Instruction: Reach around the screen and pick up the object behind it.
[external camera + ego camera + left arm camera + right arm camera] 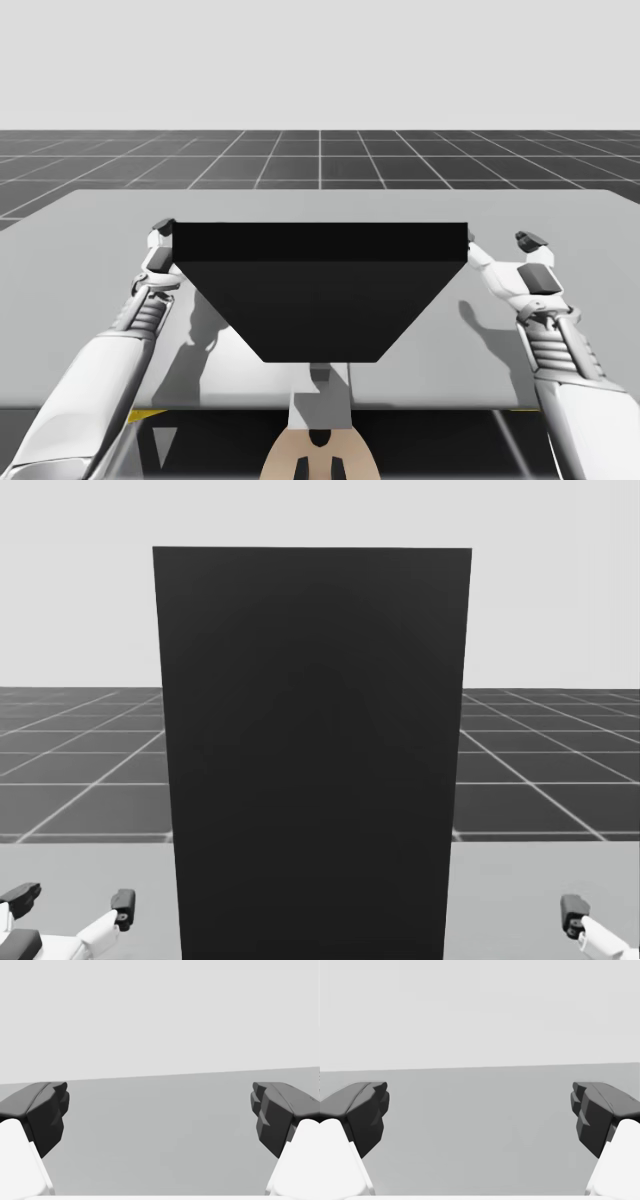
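Left gripper (159, 1105) and right gripper (479, 1105) both forward-pointing, fingers wide apart, empty.

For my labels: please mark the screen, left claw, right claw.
screen (312, 750), head view, middle of its face.
left claw (160, 1100), left wrist view, midway between fingertips.
right claw (480, 1100), right wrist view, midway between fingertips.

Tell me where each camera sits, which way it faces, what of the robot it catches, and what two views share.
High view: fixed above the table, looking down at the black screen; both arms, torso.
Head view: on my head, facing the screen squarely; left gripper and right gripper low beside it.
Left wrist view: on my left hand, along open fingers across the table.
Right wrist view: likewise, right hand.
Shared: high and head views both show the screen.
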Action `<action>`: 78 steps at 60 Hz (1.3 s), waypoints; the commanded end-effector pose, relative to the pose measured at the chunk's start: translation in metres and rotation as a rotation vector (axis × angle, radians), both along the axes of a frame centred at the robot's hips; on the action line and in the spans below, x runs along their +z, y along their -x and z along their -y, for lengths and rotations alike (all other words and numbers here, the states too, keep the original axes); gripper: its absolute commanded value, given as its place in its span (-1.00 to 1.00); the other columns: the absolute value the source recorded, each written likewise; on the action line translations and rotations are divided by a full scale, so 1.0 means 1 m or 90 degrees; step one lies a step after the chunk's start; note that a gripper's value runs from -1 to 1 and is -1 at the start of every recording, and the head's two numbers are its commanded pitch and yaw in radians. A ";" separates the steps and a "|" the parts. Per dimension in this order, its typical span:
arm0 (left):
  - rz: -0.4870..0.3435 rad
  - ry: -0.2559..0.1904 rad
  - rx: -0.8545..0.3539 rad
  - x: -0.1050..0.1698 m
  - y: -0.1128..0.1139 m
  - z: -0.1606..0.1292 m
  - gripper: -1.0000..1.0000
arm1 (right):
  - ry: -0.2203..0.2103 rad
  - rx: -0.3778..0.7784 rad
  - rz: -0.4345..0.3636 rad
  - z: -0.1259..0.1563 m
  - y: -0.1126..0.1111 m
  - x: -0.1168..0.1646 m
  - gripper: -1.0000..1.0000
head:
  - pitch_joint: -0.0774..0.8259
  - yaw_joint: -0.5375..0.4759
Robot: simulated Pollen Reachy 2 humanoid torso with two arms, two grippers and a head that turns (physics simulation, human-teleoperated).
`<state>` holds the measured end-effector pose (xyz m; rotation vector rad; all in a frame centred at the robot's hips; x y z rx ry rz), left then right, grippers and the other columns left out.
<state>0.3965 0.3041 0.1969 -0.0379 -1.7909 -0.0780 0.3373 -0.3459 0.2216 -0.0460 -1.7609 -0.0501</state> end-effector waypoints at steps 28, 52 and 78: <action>-0.061 -0.020 -0.290 0.012 0.029 0.001 -1.00 | -0.019 0.399 0.034 -0.010 0.043 0.012 -1.00 | -0.72 0.02; -0.103 -0.084 -0.503 0.013 0.071 0.006 -1.00 | 0.038 0.629 0.026 -0.021 0.076 0.009 -1.00 | -0.70 0.01; -0.157 -0.161 -0.689 0.007 0.120 -0.003 -1.00 | 0.061 0.746 0.014 -0.025 0.093 0.005 -1.00 | -0.67 0.02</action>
